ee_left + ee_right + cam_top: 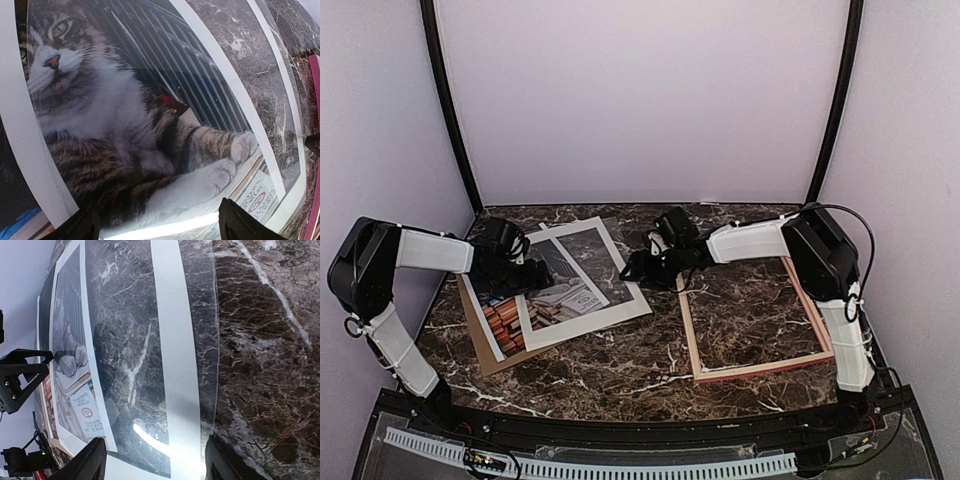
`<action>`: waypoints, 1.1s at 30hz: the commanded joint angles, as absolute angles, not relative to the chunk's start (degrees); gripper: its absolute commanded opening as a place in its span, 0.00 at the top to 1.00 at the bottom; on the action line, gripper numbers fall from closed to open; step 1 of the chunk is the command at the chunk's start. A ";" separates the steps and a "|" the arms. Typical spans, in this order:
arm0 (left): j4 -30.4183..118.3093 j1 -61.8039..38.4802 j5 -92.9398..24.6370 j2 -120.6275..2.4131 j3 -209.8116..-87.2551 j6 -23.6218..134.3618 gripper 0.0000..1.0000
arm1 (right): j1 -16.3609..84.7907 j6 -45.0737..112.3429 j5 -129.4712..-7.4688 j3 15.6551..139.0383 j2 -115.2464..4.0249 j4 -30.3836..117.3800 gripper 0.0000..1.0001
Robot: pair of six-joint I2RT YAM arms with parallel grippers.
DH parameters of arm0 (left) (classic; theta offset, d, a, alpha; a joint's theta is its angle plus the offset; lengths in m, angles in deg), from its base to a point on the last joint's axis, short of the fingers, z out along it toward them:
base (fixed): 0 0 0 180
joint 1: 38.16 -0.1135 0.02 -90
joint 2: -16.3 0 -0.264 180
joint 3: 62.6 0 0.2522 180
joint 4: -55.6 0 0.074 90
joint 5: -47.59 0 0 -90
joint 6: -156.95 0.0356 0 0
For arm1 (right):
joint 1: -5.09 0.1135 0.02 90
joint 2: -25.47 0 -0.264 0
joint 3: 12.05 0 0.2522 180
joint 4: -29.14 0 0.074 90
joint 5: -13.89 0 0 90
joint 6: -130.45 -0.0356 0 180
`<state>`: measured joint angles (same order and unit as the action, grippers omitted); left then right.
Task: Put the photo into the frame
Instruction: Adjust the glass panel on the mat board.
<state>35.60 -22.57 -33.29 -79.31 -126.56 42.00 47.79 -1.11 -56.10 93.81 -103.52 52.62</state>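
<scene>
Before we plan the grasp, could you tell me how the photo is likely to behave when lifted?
The photo looks like a thin sheet lying flat, so it is probably light, floppy and hard to pinch. It lies partly under the mat, so pulling it may drag that along.

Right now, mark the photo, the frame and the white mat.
the photo (503,322), top view, book-stack corner
the frame (760,367), top view, near rail
the white mat (590,321), top view, near border
</scene>
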 commanded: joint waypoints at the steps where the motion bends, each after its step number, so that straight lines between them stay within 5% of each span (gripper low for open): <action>1: 37.25 -22.46 -29.32 -79.31 -123.15 42.96 0.16 | 47.71 -7.81 -50.77 88.62 -102.85 48.23 0.32; 18: 40.17 -15.37 -25.99 -69.21 -109.10 37.86 0.17 | 50.35 -18.85 -47.36 63.10 -86.79 30.21 0.37; 25: 35.67 -15.50 -33.71 -63.18 -115.10 39.56 0.16 | 49.76 -7.57 -57.45 70.91 -87.00 43.83 0.35; 33: 28.86 -22.34 -36.51 -72.93 -130.09 42.94 0.16 | 47.74 -0.38 -62.25 83.00 -94.38 51.88 0.31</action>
<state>33.90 -18.50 -35.30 -68.47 -124.72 41.02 48.81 -5.55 -58.44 78.27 -90.69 46.98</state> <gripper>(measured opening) 0.841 0.692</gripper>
